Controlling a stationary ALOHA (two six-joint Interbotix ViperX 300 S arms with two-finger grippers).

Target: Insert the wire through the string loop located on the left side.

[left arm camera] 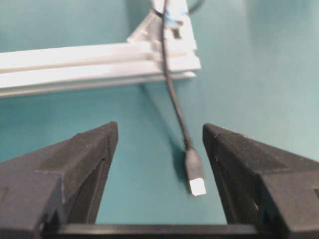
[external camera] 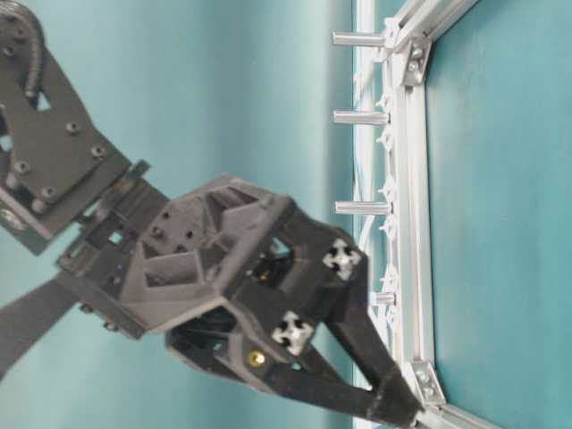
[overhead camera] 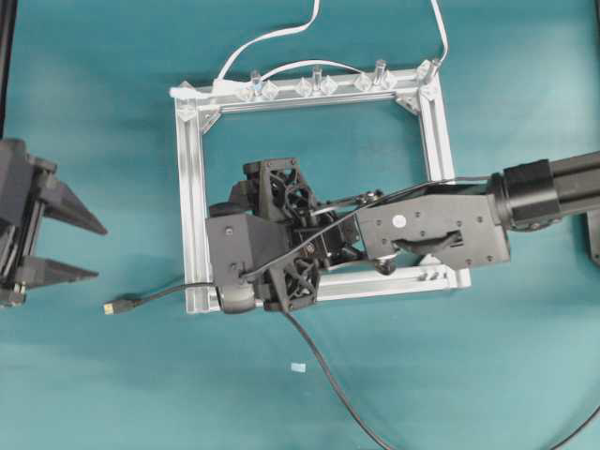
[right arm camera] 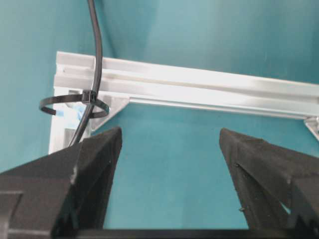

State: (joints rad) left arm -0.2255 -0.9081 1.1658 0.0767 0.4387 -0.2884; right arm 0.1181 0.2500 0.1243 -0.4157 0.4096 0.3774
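The black wire comes out of the silver frame's near-left corner, and its plug lies on the teal table. In the right wrist view the wire passes through the thin dark string loop at that corner, then runs down beside my left finger. My right gripper hovers over the corner, open, with nothing between its fingers. My left gripper is open at the far left. In its wrist view the plug lies on the table between the open fingers of the left gripper, untouched.
A white flat cable and clear plastic clips run along the frame's far rail. The right arm stretches across the frame. The wire trails off to the table's near right. A small pale scrap lies in front of the frame.
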